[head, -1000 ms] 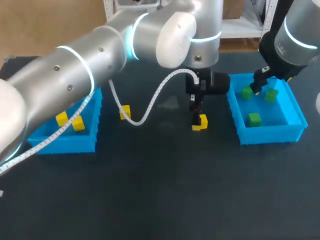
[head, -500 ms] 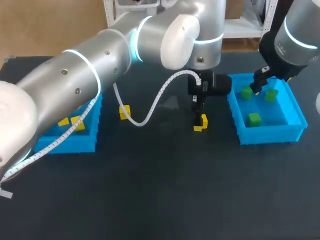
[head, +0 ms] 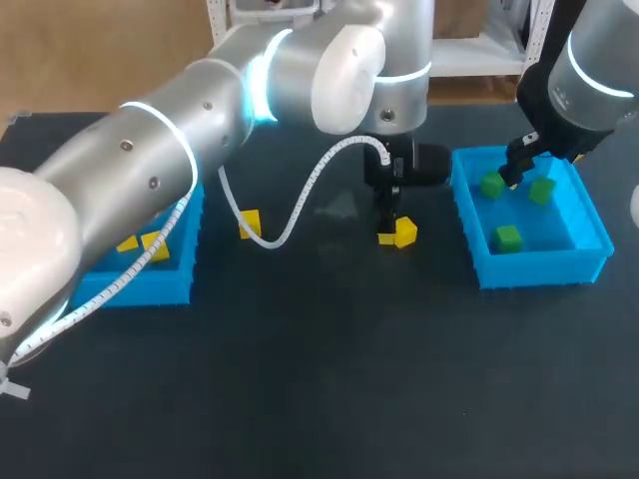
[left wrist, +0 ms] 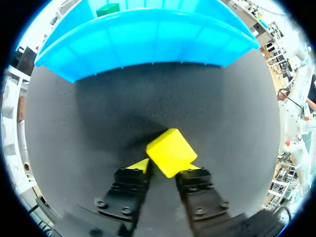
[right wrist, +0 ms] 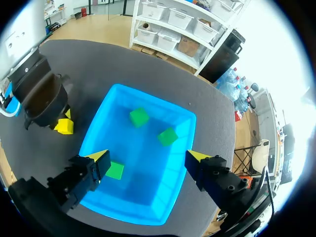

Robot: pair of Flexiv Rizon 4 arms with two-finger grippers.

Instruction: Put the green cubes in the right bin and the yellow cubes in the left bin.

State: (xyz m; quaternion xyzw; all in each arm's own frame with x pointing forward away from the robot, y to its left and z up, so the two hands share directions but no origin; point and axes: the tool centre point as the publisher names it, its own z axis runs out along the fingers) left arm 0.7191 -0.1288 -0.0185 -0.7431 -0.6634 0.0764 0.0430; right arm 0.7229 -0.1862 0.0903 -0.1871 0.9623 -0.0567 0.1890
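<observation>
Left wrist view: one yellow cube (left wrist: 171, 152), tilted on edge, between the closing fingers of my left gripper (left wrist: 165, 169), near the outer wall of the right bin (left wrist: 148, 37). Head view: second yellow cube (head: 250, 223) loose on the table (head: 300, 379), between the bins; two more yellow cubes (head: 155, 247) in the left bin (head: 150, 289). Three green cubes (head: 508, 238) in the right bin, my right gripper (right wrist: 148, 157) above it, fingers spread wide, holding nothing.
</observation>
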